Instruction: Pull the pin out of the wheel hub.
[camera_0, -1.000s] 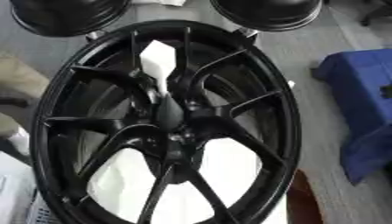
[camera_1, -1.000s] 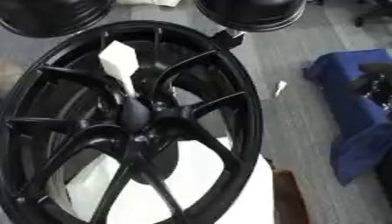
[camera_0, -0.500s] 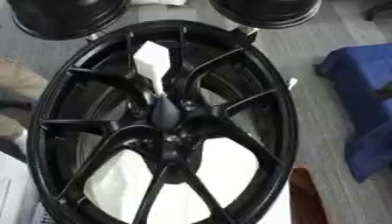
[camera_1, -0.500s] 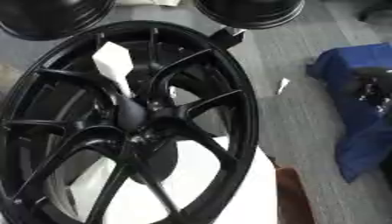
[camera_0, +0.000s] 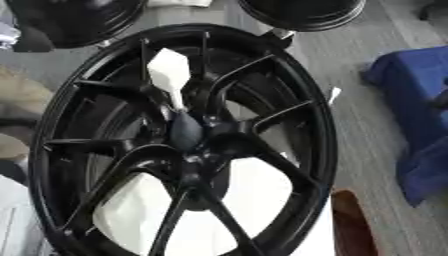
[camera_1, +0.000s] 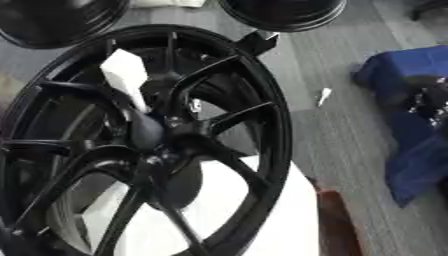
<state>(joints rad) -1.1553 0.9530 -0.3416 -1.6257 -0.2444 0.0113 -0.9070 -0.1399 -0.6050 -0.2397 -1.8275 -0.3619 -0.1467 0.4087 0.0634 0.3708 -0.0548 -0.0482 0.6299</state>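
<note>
A large black wheel hub (camera_0: 324, 130) with several thin spokes fills most of both views, lying tilted on a white surface (camera_0: 258, 190). A white pin (camera_0: 169, 75) with a broad flat head and a narrow stem stands in the upper left gap between the spokes. Its stem runs down toward the dark hub centre (camera_0: 188, 135). My right hand shows at the right edge of the right view, and nothing touches the pin.
Two more black wheels (camera_0: 70, 20) (camera_0: 302, 12) lie at the far edge. A blue cloth-covered thing (camera_0: 416, 95) is at the right, a small white scrap (camera_0: 333, 95) lies on the grey floor, and a brown object (camera_0: 350, 225) sits at the lower right.
The whole picture has shifted a little, so the camera moved. The pin and the wheel hub stay as they were relative to each other.
</note>
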